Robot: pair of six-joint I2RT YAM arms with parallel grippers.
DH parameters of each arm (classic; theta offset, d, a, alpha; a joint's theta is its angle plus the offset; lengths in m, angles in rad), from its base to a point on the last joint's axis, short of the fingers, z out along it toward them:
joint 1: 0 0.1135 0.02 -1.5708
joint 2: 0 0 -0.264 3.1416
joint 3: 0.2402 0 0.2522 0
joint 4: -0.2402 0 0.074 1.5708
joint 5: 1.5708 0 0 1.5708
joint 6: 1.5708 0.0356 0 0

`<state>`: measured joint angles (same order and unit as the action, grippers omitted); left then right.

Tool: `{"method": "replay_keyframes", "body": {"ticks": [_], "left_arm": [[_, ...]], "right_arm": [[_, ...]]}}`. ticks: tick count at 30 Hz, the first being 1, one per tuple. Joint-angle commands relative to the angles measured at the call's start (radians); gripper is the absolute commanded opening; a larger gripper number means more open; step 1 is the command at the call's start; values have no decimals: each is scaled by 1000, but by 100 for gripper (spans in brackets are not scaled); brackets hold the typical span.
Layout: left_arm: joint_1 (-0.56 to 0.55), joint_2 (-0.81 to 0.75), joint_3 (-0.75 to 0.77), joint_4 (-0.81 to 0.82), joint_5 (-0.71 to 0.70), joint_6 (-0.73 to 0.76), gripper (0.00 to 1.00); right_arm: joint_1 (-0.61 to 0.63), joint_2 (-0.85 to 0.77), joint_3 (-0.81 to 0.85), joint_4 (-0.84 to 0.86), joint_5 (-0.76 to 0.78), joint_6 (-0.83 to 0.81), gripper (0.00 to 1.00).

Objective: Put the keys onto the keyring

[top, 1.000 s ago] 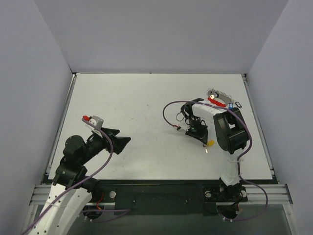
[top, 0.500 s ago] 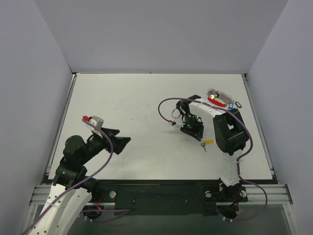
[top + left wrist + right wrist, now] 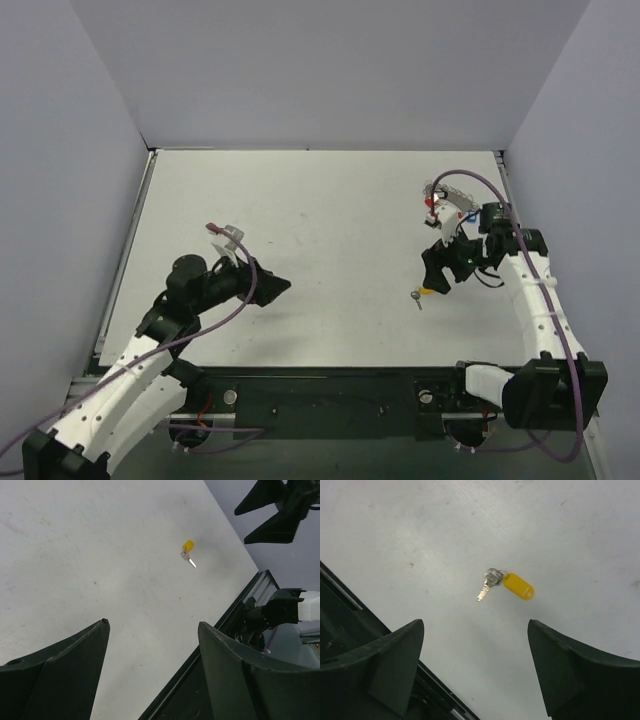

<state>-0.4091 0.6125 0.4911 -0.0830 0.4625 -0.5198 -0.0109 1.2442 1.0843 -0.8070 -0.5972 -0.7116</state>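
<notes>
The right jaws have just spread, leaving the yellow key [image 3: 516,585] loose on the surface [image 3: 580,525] right below them. The left jaws, spread too, hang well apart from the key, so it likely needs regrasping.

I see a white table [image 3: 300,220] boxed in on three sides by plain pale grey panels: a left wall [image 3: 60,200], a far wall [image 3: 330,70] and a right wall [image 3: 590,180]. Along its near edge runs a dark metal rail [image 3: 330,395]. The light is soft and even.
</notes>
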Motion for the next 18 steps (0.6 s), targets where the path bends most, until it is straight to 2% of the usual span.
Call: {"method": "replay_keyframes", "body": {"ticks": [1,4,7,9,12,15,18], "left_arm": [[-242,289,120,97,-162,-60,81],[-358,490,207,156,-234,-74,81],[-416,744,332,210,-252,-103,79],[-447,891,425,232,-260,-128,71],[-496,1081,626,210,-249,-108,66],[-511,1258,742,232,-208,-94,61],[-510,1371,858,241,-128,-100,56]], "right_arm": [[-34,-81,-156,132,-234,32,80],[-84,-3,-107,72,-245,153,69],[-190,-5,-95,91,-263,231,67],[-253,-17,-112,124,-279,306,66],[-334,-32,-121,131,-306,322,66],[-385,-28,-123,112,-341,316,66],[-437,-15,-115,62,-404,276,66]]}}
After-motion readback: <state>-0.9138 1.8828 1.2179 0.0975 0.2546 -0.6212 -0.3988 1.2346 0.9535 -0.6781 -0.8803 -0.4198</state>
